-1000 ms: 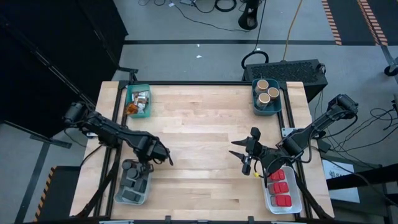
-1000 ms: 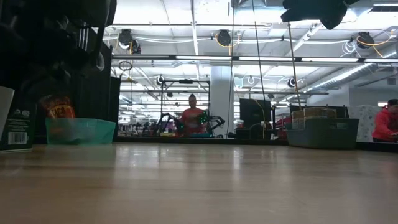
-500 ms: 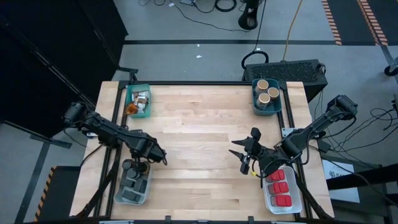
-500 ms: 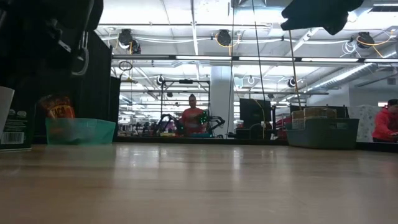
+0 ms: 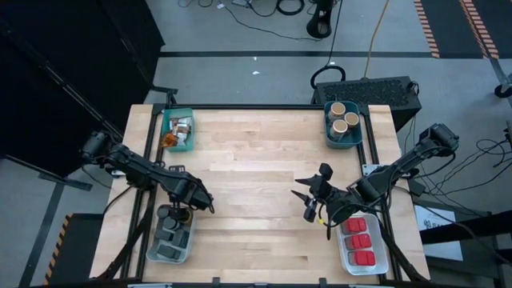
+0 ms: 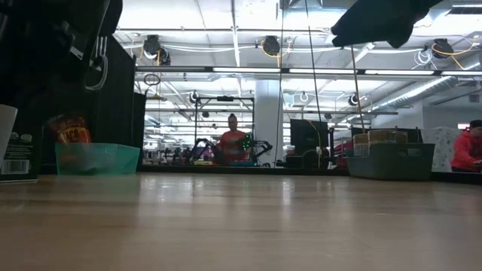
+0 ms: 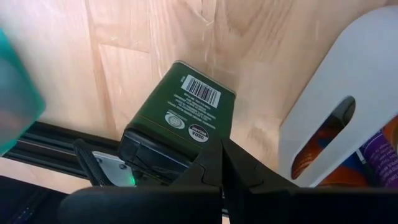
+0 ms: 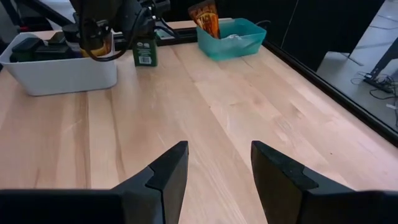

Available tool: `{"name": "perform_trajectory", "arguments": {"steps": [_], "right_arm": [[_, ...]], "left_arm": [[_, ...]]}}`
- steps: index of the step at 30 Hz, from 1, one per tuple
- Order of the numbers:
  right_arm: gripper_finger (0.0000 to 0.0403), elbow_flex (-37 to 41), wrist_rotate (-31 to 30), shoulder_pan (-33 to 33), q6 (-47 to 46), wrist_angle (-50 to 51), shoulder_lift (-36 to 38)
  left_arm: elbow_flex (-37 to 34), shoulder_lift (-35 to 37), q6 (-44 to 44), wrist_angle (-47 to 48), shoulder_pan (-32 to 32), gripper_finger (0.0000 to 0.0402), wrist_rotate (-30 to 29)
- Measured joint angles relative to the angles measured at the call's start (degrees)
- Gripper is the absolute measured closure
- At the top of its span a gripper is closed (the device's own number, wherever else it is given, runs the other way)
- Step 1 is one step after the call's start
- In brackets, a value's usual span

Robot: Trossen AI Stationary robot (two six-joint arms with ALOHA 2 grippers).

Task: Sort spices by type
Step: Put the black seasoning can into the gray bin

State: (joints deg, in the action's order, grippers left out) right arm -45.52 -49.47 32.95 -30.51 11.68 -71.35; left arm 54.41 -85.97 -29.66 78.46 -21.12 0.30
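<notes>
A white bin (image 5: 171, 240) just below the shut left hand (image 5: 194, 200) holds dark jars (image 5: 171, 230). A dark green tin (image 7: 186, 112) stands upright on the tabletop (image 5: 256, 160) beside that hand. Near the right hand (image 5: 310, 204), whose fingers are parted and empty, a clear bin (image 5: 364, 250) holds red tins (image 5: 359, 240).

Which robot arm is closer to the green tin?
Left. The left tool is shut right by the green tin; the right tool hangs open, empty, far across the table.
</notes>
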Motion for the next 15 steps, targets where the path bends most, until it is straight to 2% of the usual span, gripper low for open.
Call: {"name": "perform_trajectory", "arguments": {"steps": [15], "right_arm": [[0.0243,0.0,0.11,0.0,3.97,-0.08,0.0]], "left_arm": [[-0.02,0.0,-2.34,-0.13,0.04,0.0401,-0.29]]}}
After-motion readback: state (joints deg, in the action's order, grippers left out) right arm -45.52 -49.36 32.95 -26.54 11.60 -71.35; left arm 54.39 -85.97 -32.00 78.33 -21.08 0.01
